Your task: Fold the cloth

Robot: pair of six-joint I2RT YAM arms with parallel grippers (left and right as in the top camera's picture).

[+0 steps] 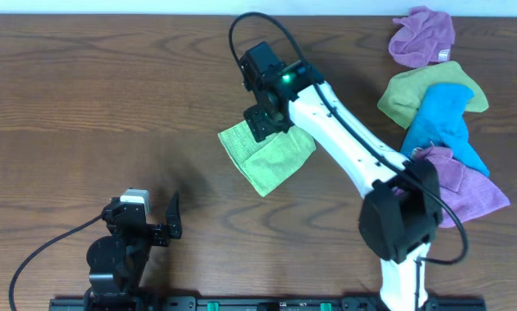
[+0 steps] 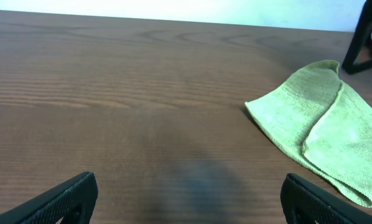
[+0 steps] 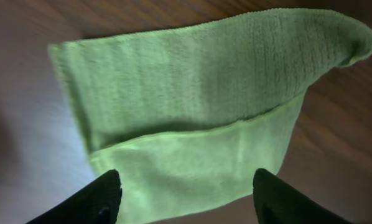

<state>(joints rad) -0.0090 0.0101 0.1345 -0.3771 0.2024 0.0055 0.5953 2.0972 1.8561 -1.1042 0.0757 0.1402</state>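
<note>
The cloth (image 1: 271, 157) is lime green and lies near the middle of the table, folded over itself with one layer on top of the other. My right gripper (image 1: 264, 121) hovers over its far edge. In the right wrist view the cloth (image 3: 192, 106) fills the frame and my right gripper (image 3: 186, 190) stands open well above it, holding nothing. My left gripper (image 1: 151, 218) rests at the front left, well away from the cloth. In the left wrist view it (image 2: 189, 194) is wide open over bare wood, and the cloth (image 2: 326, 127) lies ahead to the right.
A pile of other cloths sits at the far right: a purple one (image 1: 423, 34), an olive-green one (image 1: 410, 93), a blue one (image 1: 444, 121) and another purple one (image 1: 470, 186). The right arm's white link (image 1: 345, 138) crosses above the cloth's right side.
</note>
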